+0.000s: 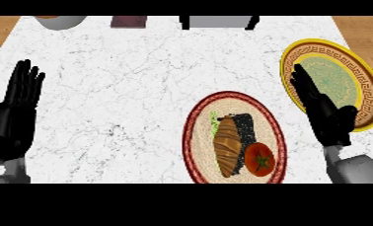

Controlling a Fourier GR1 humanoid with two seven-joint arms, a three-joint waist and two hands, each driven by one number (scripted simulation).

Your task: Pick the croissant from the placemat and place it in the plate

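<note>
a tomato point(259, 159), a dark seeded block point(244, 127), a grey bowl point(59, 20) at top left.

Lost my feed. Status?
Both hands open: left hand resting, right hand over plate. Croissant on placemat, untouched. Tomato beside it.

Bright even light, white counter point(146, 72) evenly lit, no glare, faint shadows

Worktop: my white marbled stone worktop point(131, 82).
Near me: oval woven red-rimmed placemat point(200, 143).
Right: round yellow patterned plate point(291, 55).
Far edge: several objects, cut off.
</note>
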